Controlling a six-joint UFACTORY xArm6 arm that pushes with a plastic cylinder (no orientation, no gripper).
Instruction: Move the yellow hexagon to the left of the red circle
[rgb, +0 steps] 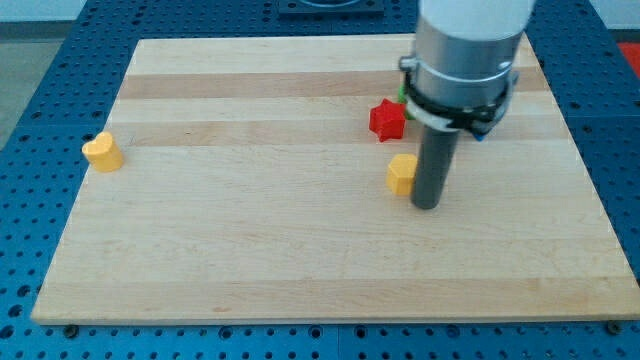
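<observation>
My tip (426, 205) rests on the wooden bench (250, 250), touching or just beside the right side of the yellow hexagon (402, 173). This rod ends in no fingers, so nothing is held. The hexagon sits right of centre, just near of a red star-shaped block (387, 119). A sliver of green block (402, 92) peeks out beside the arm, right of the red one. A yellow heart-shaped block (102, 152) lies well apart at the far left edge
</observation>
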